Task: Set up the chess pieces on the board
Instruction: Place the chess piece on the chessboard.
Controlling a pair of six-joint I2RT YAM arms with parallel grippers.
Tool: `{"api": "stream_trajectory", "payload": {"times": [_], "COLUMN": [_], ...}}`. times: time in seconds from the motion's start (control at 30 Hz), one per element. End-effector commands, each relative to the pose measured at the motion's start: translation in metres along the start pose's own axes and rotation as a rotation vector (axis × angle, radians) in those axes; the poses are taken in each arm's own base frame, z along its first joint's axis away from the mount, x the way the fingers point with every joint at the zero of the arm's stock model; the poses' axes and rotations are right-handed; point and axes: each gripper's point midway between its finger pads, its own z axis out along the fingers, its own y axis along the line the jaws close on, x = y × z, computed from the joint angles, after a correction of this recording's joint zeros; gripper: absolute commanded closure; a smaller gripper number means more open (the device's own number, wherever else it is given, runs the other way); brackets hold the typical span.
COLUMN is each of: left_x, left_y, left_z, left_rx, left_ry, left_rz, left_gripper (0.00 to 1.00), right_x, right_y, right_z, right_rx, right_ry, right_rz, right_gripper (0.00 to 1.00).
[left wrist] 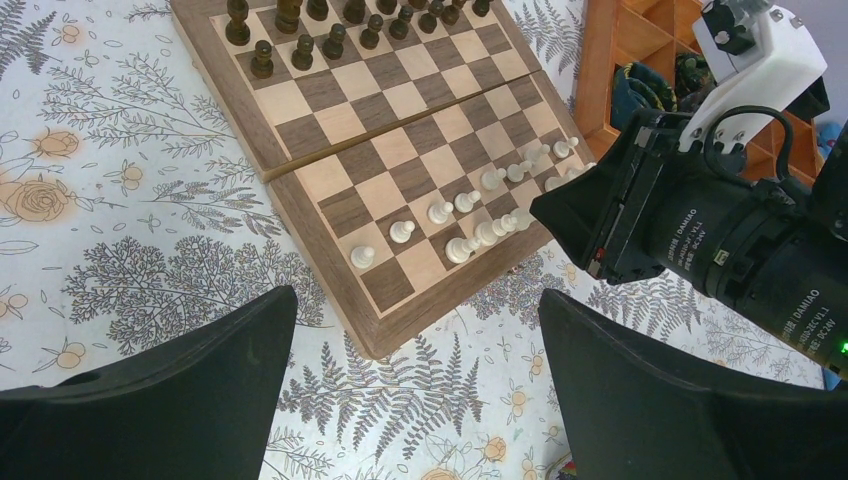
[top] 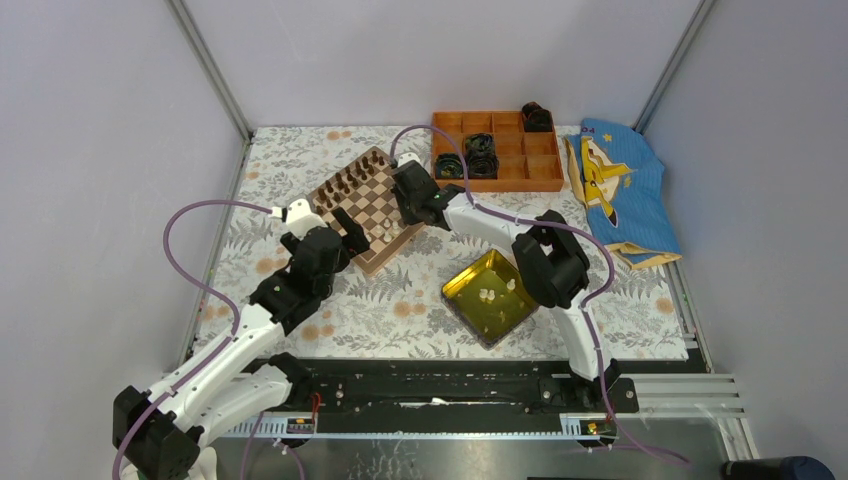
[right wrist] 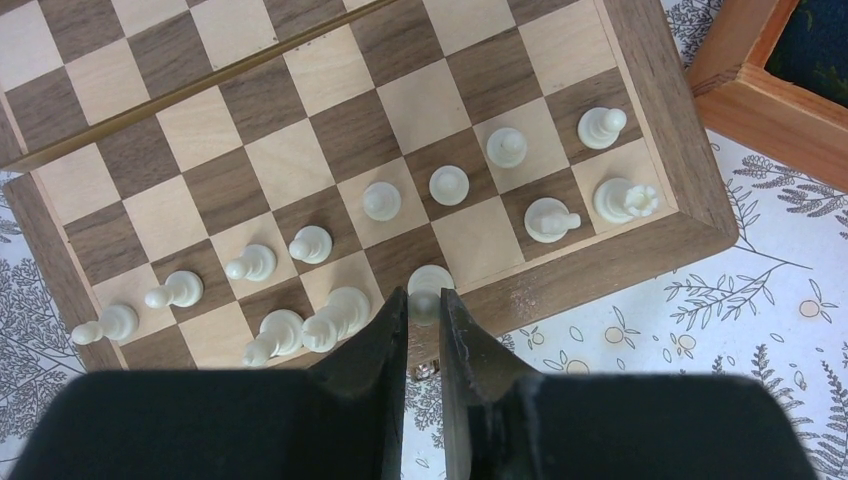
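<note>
My right gripper [right wrist: 422, 308] pinches a cream piece [right wrist: 431, 281], seemingly resting on the board [right wrist: 560, 278]'s edge row. Other chess pieces [right wrist: 449, 184] stand just ahead. My left gripper [left wrist: 418, 300] gapes wide.

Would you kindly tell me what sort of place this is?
Probably a robotics lab test cell: plain wall panels in a metal frame, a left arm and right arm bolted to a rail, and a staged chessboard.

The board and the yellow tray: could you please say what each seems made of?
The board looks like wood with a satin finish: grain shows in its border. The yellow tray is glossy, perhaps metal or plastic: its floor mirrors light.
</note>
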Motion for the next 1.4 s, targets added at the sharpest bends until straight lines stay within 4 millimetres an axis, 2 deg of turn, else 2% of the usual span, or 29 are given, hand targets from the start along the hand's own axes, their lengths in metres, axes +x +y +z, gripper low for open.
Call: {"api": "stream_trajectory", "payload": {"times": [0.0, 1.37], "left_x": [-0.017, -0.016], "left_y": [-0.008, -0.008], "left_z": [-0.003, -0.002], "left_rx": [0.013, 0.013], "left_ry": [-0.054, -0.049], "left_rz": [-0.032, -0.031], "left_gripper": [0.01, 0.01], "right_x": [-0.020, -0.013], "right_y": [0.005, 0.017], "right_z": [-0.003, 0.002], "right_rx": [-0.022, -0.050], "right_ry": [-0.036, 0.000], "right_rz": [-0.002, -0.032], "right_gripper": [1.00, 0.98]}}
